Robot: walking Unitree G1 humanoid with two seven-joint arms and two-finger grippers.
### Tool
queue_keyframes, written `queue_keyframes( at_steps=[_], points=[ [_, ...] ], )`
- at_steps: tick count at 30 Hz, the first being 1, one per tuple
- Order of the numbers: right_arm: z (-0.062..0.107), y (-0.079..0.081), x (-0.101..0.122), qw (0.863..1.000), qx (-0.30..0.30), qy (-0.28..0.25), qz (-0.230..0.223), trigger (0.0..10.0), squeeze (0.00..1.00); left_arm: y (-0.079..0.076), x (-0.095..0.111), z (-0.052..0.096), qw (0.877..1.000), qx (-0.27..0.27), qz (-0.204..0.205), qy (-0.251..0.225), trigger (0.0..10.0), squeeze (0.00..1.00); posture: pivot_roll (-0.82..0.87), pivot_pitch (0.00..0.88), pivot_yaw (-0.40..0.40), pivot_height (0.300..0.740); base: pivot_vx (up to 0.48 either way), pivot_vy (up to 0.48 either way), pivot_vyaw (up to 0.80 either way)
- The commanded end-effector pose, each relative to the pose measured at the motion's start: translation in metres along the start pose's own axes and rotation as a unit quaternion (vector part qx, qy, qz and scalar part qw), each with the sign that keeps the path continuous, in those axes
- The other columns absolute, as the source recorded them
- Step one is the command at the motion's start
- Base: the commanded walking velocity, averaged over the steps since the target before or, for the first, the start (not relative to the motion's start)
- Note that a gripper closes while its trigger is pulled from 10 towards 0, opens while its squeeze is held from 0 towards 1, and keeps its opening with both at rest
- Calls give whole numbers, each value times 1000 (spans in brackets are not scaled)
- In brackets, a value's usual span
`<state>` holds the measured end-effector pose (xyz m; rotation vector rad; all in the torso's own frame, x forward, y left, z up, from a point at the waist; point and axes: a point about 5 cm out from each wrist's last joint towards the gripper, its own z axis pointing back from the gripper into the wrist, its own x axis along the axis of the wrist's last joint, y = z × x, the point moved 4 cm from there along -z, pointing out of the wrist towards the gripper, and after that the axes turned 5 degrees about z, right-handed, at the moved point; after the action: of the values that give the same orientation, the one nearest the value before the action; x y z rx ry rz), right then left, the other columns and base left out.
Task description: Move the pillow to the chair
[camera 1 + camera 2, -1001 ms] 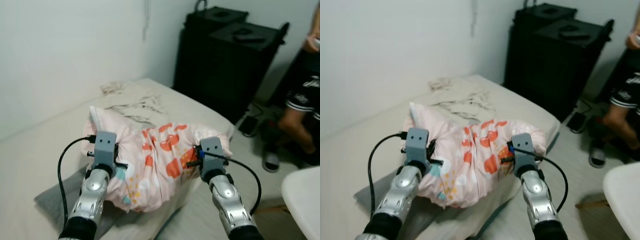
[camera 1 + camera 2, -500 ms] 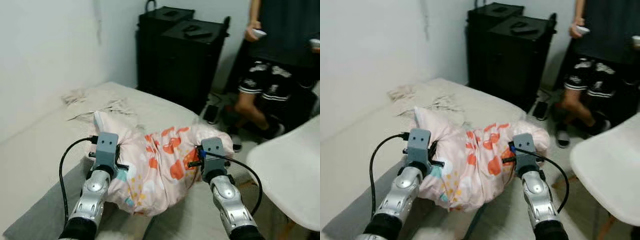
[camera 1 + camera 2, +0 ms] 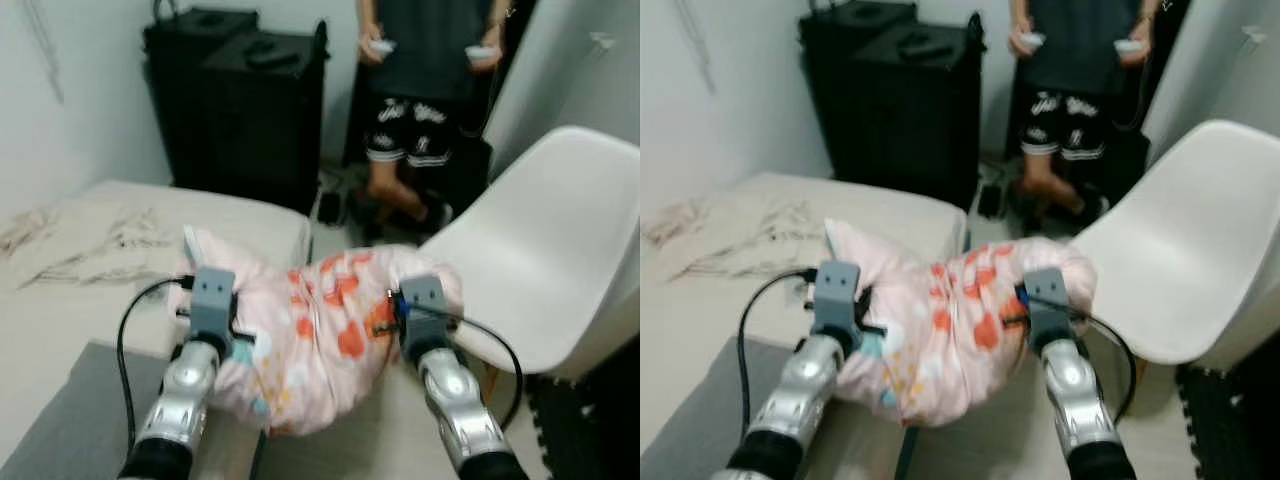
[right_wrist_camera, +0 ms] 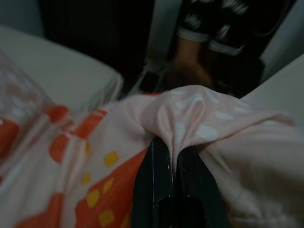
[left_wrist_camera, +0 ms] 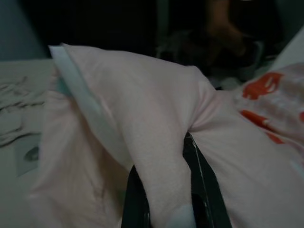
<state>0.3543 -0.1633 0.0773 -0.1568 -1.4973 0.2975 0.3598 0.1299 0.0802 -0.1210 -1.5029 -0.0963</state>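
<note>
- The pink pillow (image 3: 320, 330), printed with orange-red shapes, is hanging in the air between the 2 arms, its long axis running side to side across the robot's front.
- Its left end is hanging over the bed (image 3: 120, 250); its right end is held up in the air just beside the white chair (image 3: 540, 270), at the front edge of the seat.
- The left gripper (image 5: 164, 190) is pinching a fold of the pillow's pale pink fabric tightly between its 2 black fingers (image 5: 206, 204).
- The right gripper (image 4: 172, 175) is clamping a bunched ridge of the cover at the pillow's right end, its fingers (image 4: 154, 180) nearly together with cloth squeezed between them.
- The middle of the pillow is sagging lower than the 2 gripped ends.
- A grey mat (image 3: 70, 410) is lying on the bed below the left arm.
- A person (image 3: 425, 90) in black shorts is standing behind the chair, next to a black cabinet (image 3: 240, 110).
</note>
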Motion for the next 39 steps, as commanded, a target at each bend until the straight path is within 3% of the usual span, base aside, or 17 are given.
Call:
queue_keyframes(
  at_steps=[1, 39],
  points=[
    [-3, 12, 14, 999, 15, -28, -7, 10000, 0, -1, 6, 0, 1000, -5, -10, -13, 10000, 0, -8, 56, -7, 740, 0, 0, -800],
    [-3, 11, 12, 1000, -1, -25, -18, 10000, 0, -3, 7, -5, 1000, -18, -15, -7, 10000, 0, -11, 54, 29, 740, 0, 0, -800]
  ],
)
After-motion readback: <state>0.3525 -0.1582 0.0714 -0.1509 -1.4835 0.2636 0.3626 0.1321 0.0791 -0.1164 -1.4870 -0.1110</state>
